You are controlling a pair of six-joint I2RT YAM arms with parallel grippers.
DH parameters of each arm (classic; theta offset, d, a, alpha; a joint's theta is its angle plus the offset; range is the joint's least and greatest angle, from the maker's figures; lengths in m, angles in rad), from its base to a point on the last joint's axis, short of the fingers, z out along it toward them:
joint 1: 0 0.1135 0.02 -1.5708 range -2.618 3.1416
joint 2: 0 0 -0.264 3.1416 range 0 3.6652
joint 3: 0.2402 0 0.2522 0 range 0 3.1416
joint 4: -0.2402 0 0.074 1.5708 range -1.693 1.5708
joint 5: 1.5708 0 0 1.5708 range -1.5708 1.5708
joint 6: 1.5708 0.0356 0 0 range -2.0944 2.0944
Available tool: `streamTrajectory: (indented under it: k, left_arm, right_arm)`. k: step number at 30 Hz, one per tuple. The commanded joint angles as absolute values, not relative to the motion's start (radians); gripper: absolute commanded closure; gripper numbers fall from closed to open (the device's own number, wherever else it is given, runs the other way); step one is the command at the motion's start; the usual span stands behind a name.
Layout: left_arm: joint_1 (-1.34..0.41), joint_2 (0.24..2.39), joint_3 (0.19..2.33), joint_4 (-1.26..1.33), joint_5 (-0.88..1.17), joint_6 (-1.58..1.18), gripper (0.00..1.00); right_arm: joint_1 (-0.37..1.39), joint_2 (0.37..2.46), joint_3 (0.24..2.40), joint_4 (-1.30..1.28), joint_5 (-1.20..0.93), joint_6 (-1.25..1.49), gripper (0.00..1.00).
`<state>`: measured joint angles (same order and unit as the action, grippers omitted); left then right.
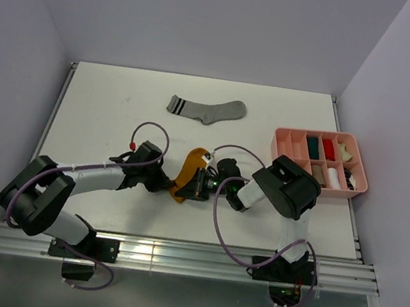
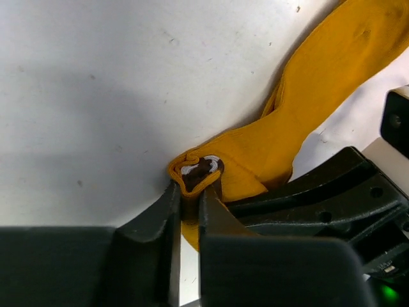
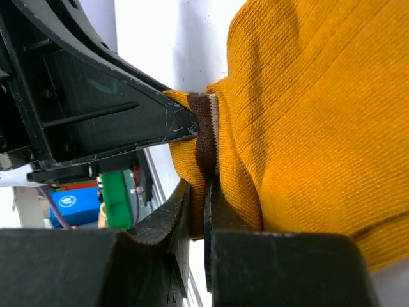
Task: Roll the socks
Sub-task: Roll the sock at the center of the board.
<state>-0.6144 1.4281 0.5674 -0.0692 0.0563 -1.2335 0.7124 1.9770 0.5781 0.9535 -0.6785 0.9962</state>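
left wrist view: left gripper (image 2: 189, 192) pinches the striped cuff (image 2: 202, 169) of the mustard sock (image 2: 319, 89); right gripper (image 3: 197, 198) clamps it too, likely steadying the first fold for rolling.

grey sock (image 1: 206, 110) back-ctr, pink tray (image 1: 316, 134) of socks R

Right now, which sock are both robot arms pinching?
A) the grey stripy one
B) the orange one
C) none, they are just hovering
B: the left end effector and the right end effector are both shut on the mustard-orange sock, while the grey sock lies alone farther back.
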Motion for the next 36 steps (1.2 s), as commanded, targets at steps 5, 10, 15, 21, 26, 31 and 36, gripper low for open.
streamTrajectory:
  k: [5,10,15,21,26,31,36]
  left_arm:
    - [-0.623,1.545,0.757,-0.406,-0.035,-1.106,1.0]
    - [-0.623,1.661,0.943,-0.63,-0.095,-0.981,1.0]
    - [-0.623,1.776,1.135,-0.751,-0.117,-0.871,1.0]
    - [-0.621,1.902,1.268,-0.839,-0.107,-0.761,0.99]
    - [-0.623,1.936,1.312,-0.868,-0.11,-0.729,1.0]
    - [-0.621,1.948,1.325,-0.874,-0.114,-0.707,1.0]
    - [-0.618,1.957,1.335,-0.876,-0.112,-0.692,1.0]
  right_arm:
    - [0.719,1.832,0.604,0.654,-0.54,0.78,0.73]
    - [0.77,1.655,0.629,0.484,-0.336,0.632,0.57]
    - [0.876,1.508,0.653,0.332,-0.019,0.474,0.5]
    - [1.052,1.544,0.762,0.264,0.303,0.351,0.49]
    - [1.149,1.664,0.854,0.23,0.459,0.279,0.48]
    - [1.204,1.759,0.936,0.198,0.502,0.252,0.48]
    - [1.221,1.853,0.986,0.158,0.569,0.252,0.48]
